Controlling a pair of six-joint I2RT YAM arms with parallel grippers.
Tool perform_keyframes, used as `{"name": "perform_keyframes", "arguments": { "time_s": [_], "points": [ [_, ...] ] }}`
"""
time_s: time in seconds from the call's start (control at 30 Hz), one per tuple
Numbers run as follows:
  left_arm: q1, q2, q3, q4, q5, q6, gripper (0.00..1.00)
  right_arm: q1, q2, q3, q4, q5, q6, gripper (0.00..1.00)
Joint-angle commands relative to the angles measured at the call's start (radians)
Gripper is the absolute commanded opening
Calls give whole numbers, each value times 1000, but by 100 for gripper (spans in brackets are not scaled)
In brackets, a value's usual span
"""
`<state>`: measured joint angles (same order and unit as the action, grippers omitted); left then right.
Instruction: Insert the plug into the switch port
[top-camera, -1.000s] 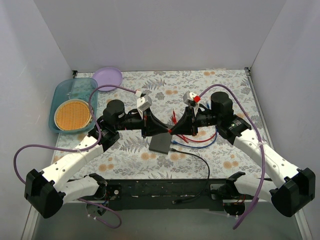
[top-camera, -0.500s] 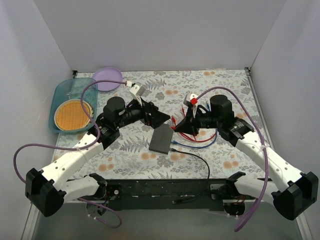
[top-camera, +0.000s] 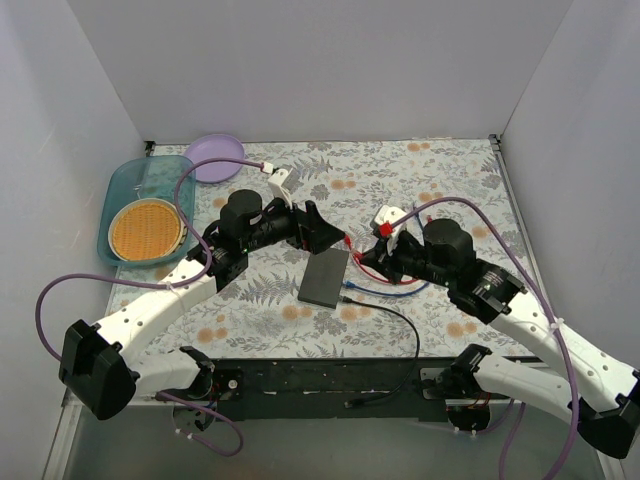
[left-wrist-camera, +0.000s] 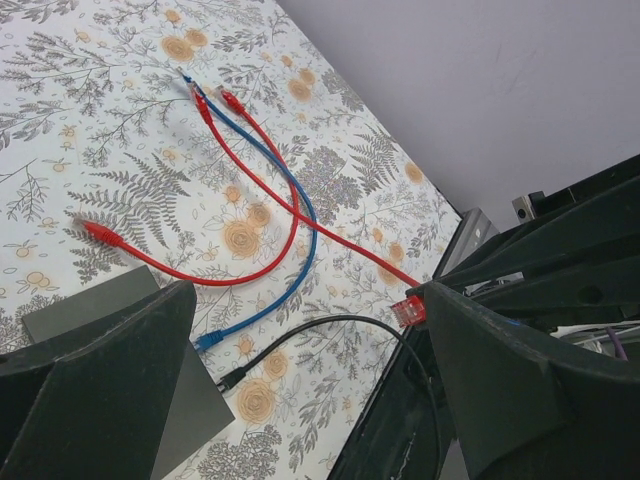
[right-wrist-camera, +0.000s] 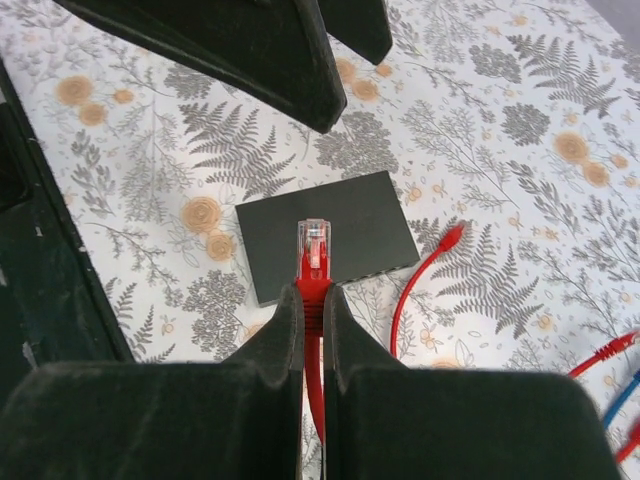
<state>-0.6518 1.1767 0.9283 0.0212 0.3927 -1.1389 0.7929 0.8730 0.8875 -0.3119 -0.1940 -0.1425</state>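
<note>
The switch (top-camera: 325, 278) is a flat black box lying on the floral mat; it also shows in the right wrist view (right-wrist-camera: 365, 225) and at the lower left of the left wrist view (left-wrist-camera: 195, 410). My right gripper (right-wrist-camera: 313, 305) is shut on a red plug (right-wrist-camera: 314, 250), whose clear tip is held high above the table. From above, the right gripper (top-camera: 368, 258) sits right of the switch. My left gripper (top-camera: 327, 237) hovers open over the switch's far end, with nothing between its fingers (left-wrist-camera: 90, 380).
Loose red (top-camera: 385, 278), blue (top-camera: 385, 291) and black (top-camera: 400, 318) cables lie right of the switch. A teal tray (top-camera: 130, 180) holding a woven orange disc and a purple plate (top-camera: 214, 156) stand at the far left. Walls close in three sides.
My left gripper has opened and moved away from the switch, which now lies turned slightly. My right arm has shifted slightly to the right with the plug still held.
</note>
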Motion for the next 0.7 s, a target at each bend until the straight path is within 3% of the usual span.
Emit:
{"name": "perform_keyframes", "arguments": {
  "time_s": [0.0, 0.2, 0.67],
  "points": [
    [-2, -14, -5, 2, 3, -2, 98, 72, -37, -25, 42, 188, -29, 1],
    [-2, -3, -8, -10, 2, 4, 98, 152, -58, -50, 62, 349, -52, 1],
    [38, 98, -57, -40, -109, -22, 98, 160, 101, -68, 51, 355, -14, 1]
  ]
}}
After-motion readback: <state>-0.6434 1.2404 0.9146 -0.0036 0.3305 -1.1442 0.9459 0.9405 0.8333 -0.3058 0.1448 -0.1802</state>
